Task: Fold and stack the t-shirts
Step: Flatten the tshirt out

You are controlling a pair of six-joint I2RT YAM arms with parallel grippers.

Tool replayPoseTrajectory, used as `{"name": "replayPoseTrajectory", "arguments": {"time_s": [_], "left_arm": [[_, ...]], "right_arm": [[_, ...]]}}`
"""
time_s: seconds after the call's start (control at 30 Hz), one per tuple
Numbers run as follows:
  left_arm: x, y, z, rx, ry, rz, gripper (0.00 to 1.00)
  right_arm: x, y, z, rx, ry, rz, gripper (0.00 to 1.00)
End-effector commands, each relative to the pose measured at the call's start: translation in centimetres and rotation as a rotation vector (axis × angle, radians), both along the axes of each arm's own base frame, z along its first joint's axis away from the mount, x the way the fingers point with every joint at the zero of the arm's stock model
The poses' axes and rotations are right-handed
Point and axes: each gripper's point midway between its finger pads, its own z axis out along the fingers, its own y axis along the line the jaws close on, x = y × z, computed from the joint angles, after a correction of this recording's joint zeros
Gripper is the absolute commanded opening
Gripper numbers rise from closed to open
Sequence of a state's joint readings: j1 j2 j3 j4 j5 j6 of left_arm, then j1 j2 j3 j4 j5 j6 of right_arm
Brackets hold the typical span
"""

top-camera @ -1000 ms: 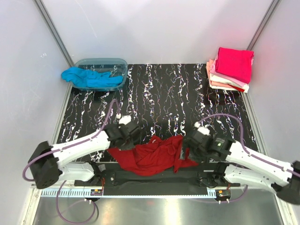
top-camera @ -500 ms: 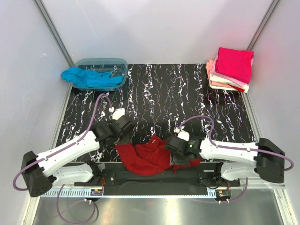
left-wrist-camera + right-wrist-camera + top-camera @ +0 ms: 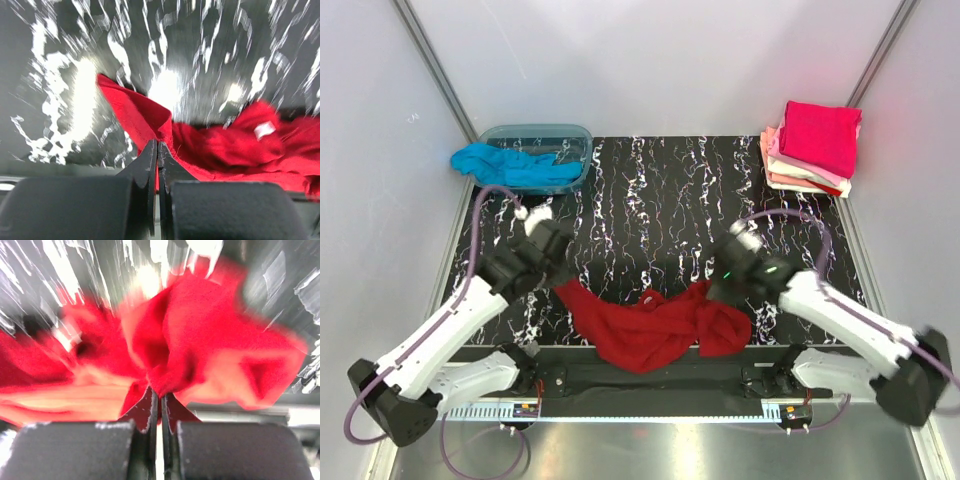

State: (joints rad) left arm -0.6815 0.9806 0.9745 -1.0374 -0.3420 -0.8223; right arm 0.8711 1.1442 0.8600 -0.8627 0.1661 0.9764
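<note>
Pinching dark red t-shirt (image 3: 650,335) at both ends, left gripper (image 3: 157,146) and right gripper (image 3: 159,396) closed tight; tub (image 3: 584,150), folded stack (image 3: 815,140) well apart; wrist views blurred.

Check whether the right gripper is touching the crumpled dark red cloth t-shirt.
Touching. The right wrist view shows the right gripper shut, with a fold of the crumpled dark red cloth t-shirt pinched between its tips.

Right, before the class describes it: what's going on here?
Both arms hold a dark red t-shirt, crumpled at the near edge of the table. The left gripper is shut on its left edge, the right gripper on a bunch at its right side. A stack of folded shirts sits at the far right corner; a turquoise shirt hangs over the tub, far left.
</note>
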Motion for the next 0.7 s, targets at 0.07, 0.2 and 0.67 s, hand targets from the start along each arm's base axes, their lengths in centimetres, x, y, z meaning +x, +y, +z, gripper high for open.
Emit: {"name": "replayPoseTrajectory", "arguments": {"time_s": [0.07, 0.2, 0.67], "left_arm": [[3.7, 2.3, 8.2, 0.009, -0.197, -0.005, 0.0], [5.5, 3.6, 14.7, 0.0, -0.33, 0.015, 0.0], [6.8, 5.4, 28.9, -0.018, -0.662, -0.005, 0.0]], "right_arm": [[6.6, -6.8, 7.0, 0.059, -0.157, -0.075, 0.0], [10.0, -8.8, 10.9, 0.083, -0.21, -0.123, 0.0], [14.4, -10.6, 26.4, 0.277, -0.528, -0.126, 0.0]]}}
